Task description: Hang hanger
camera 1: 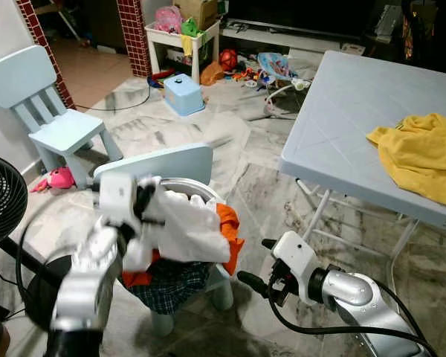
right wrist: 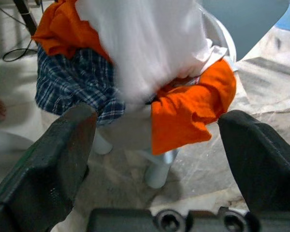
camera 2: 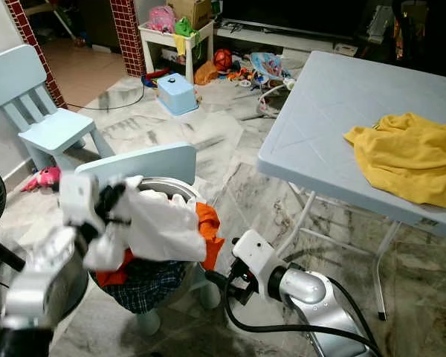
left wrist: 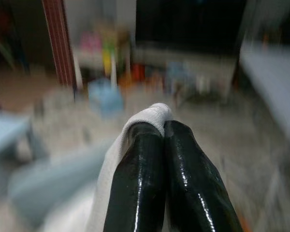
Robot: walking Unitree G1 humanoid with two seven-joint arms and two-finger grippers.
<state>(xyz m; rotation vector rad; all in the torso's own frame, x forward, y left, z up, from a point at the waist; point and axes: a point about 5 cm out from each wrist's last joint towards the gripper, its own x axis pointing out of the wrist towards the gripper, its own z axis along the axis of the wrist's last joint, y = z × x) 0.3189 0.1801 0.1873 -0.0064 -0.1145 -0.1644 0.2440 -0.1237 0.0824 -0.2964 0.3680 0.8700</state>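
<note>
Materials and finish around the small pale-blue chair (camera 1: 163,165)

Chair: smooth matt plastic. On it, soft cloth: white garment (camera 1: 186,223), orange piece (camera 1: 229,227), checked fabric (camera 1: 167,286). Left gripper (left wrist: 162,140) fingers glossy black; floor (camera 1: 230,141) beside it polished marble-look.

Even indoor light; left arm (camera 1: 85,275) motion-blurred; left wrist background out of focus; fingers (left wrist: 183,179) glossy.

White cloth (camera 1: 186,223), orange garment (camera 1: 229,227), yellow cloth (camera 1: 424,152)
</note>
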